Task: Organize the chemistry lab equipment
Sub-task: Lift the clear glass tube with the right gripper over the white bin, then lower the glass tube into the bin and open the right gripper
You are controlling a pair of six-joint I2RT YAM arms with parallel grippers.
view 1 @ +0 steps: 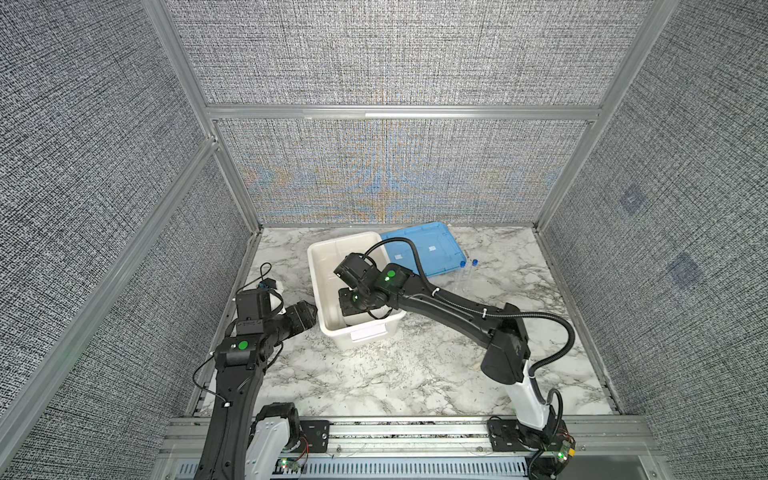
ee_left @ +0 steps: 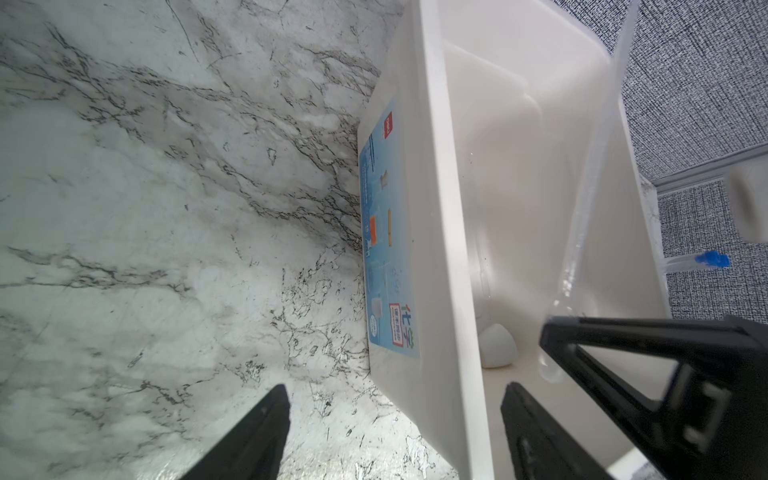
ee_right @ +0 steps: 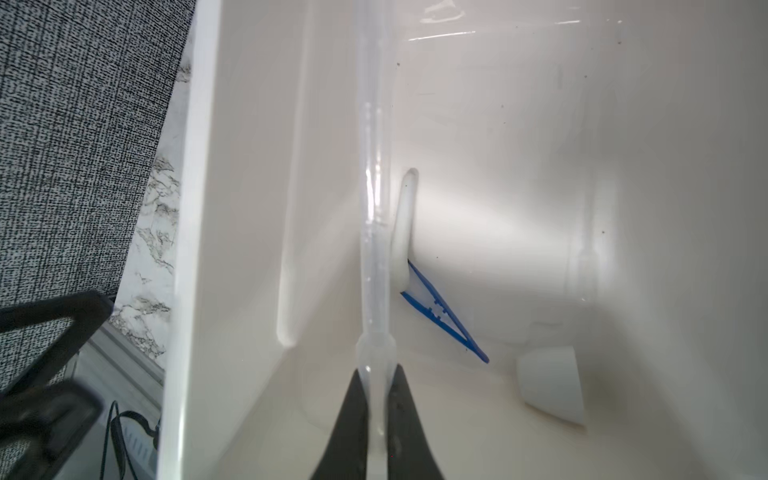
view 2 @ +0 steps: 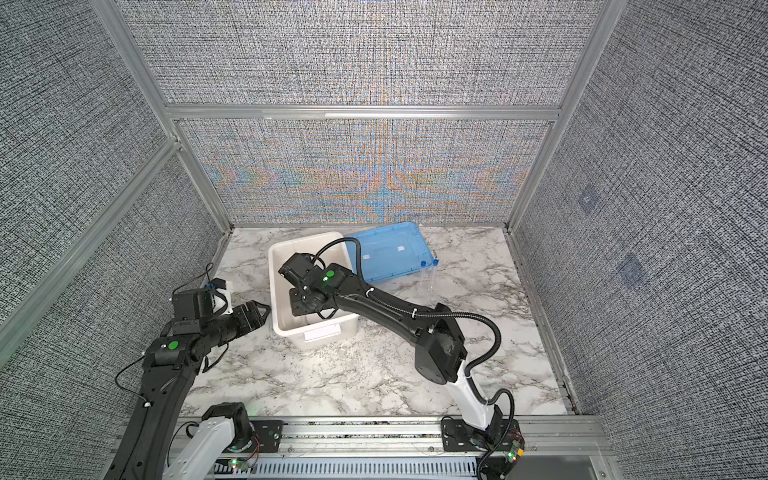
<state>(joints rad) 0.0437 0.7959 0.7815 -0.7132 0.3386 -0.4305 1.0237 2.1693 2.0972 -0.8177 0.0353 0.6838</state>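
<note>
Stowing step: tub (view 1: pixel 314 282) sits mid-table (view 1: pixel 374 374) toward the back edge, with the lid (view 1: pixel 432 249) off at its back-right. The left gripper (ee_left: pixel 395 388) is wide and empty, hovering just outside the tub's left wall near the front corner. The right gripper (ee_right: pixel 377 374) is inside the tub, clamped on a clear pipette (ee_right: pixel 376 166). Next: lower, let go, lift out clear of the wall. Top views show two capped tubes (view 1: pixel 467 274) out by the lid's front-right corner; the right wrist doesn't. The right wrist shows the tub floor: blue tweezers (ee_right: pixel 440 311), white cup (ee_right: pixel 548 382).

Robotics lab cell: grey fabric panels (view 1: pixel 374 54) in aluminium framing (view 1: pixel 399 112) enclose a marble-patterned tabletop (view 1: pixel 374 374), with 2 robot arms (view 1: pixel 457 307) bolted to a front rail (view 1: pixel 407 430).
</note>
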